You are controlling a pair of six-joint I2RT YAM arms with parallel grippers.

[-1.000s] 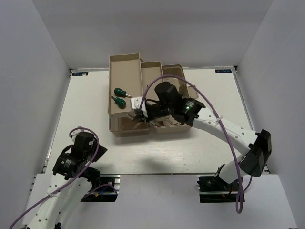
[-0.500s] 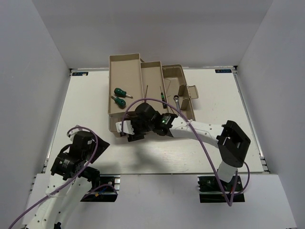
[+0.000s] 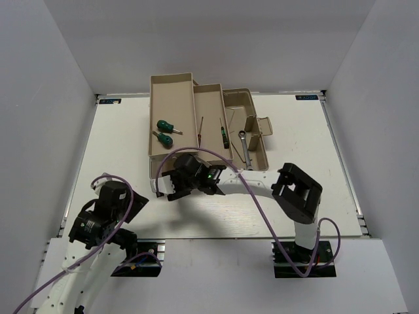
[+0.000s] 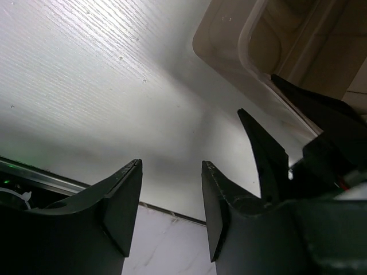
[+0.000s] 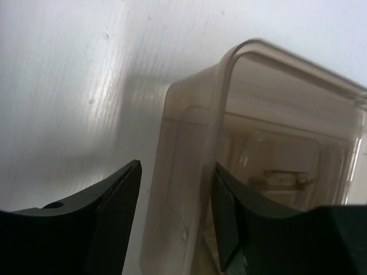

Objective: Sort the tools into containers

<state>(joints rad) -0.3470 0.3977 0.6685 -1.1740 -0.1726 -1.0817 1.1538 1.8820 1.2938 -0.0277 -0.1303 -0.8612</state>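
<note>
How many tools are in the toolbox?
6: two green-handled screwdrivers in the left tray, a thin silver tool and a dark screwdriver in the middle tray, a wrench and a thin rod at right. Others may be hidden.

Bright overhead light glares on the table (image 4: 86, 69); the translucent lid (image 5: 269, 74) looks blurred up close.

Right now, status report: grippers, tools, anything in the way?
Left gripper open, empty. Right gripper open, at brown lid corner. Screwdrivers, wrench inside toolbox.
</note>
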